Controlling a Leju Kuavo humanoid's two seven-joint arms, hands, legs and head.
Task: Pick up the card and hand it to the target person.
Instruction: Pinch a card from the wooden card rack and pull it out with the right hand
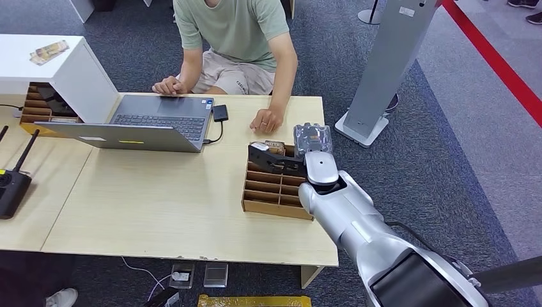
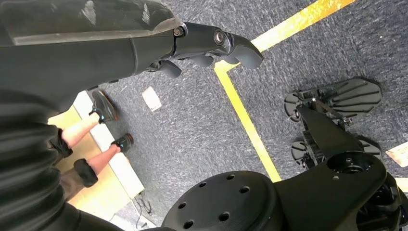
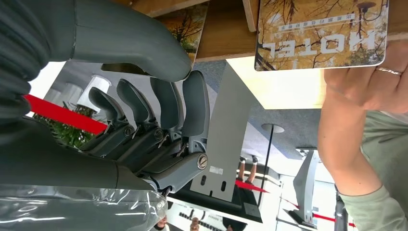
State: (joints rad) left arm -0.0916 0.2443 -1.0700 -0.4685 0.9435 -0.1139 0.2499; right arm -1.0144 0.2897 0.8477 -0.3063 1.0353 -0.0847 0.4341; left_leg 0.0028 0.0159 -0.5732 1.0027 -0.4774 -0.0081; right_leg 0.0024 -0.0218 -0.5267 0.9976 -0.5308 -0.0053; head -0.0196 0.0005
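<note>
A HOTEL card point(image 3: 320, 33) with an autumn-tree print stands in the back of the wooden divider box point(image 1: 271, 192), and a second such card point(image 3: 185, 24) shows past the thumb. In the head view the cards point(image 1: 275, 144) sit at the box's far edge. My right hand point(image 1: 271, 158) reaches over that box, thumb and fingers point(image 3: 168, 103) apart with nothing between them. The seated person rests a hand point(image 1: 265, 120) on the table just behind the box, close to the card point(image 3: 370, 82). My left hand point(image 2: 211, 45) hangs over the floor and holds nothing.
An open laptop point(image 1: 153, 121) and a small black device point(image 1: 220, 113) lie in front of the person. A clear plastic cover point(image 1: 312, 136) sits on my right hand. A white box point(image 1: 57, 70) and a router point(image 1: 13, 185) stand left; a grey stand point(image 1: 383, 70) rises right of the table.
</note>
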